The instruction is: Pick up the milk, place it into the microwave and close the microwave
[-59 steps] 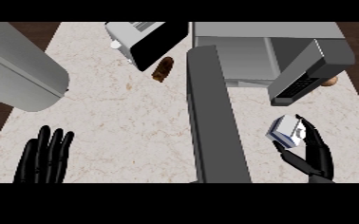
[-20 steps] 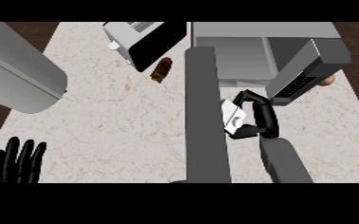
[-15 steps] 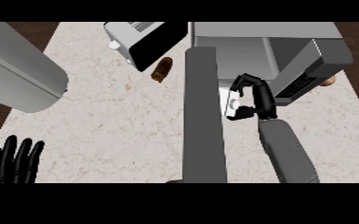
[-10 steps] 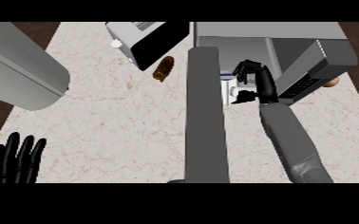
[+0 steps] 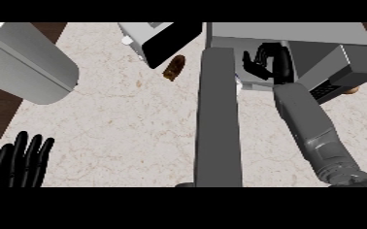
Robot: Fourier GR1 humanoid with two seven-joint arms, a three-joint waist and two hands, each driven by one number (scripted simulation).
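Note:
The microwave (image 5: 315,41) stands at the upper right, and its grey door (image 5: 216,121) swings open toward me as a long slab. Only a white sliver of the milk (image 5: 239,85) shows, just past the door's right edge at the microwave's mouth; the door hides the rest. My right hand (image 5: 264,63) is inside the opening, above and to the right of the milk, fingers spread and apart from it. At the lower left edge my left hand (image 5: 25,157) rests open with its fingers up.
A toaster-like appliance (image 5: 159,40) sits at the top centre with a brown pastry (image 5: 174,68) in front of it. A big grey rounded vessel (image 5: 32,65) fills the left side. The beige counter (image 5: 122,126) lies between them and the door.
My right hand carried the milk from the counter's right side up to the microwave's mouth. The hand has now moved deeper in, while the milk stays by the door.

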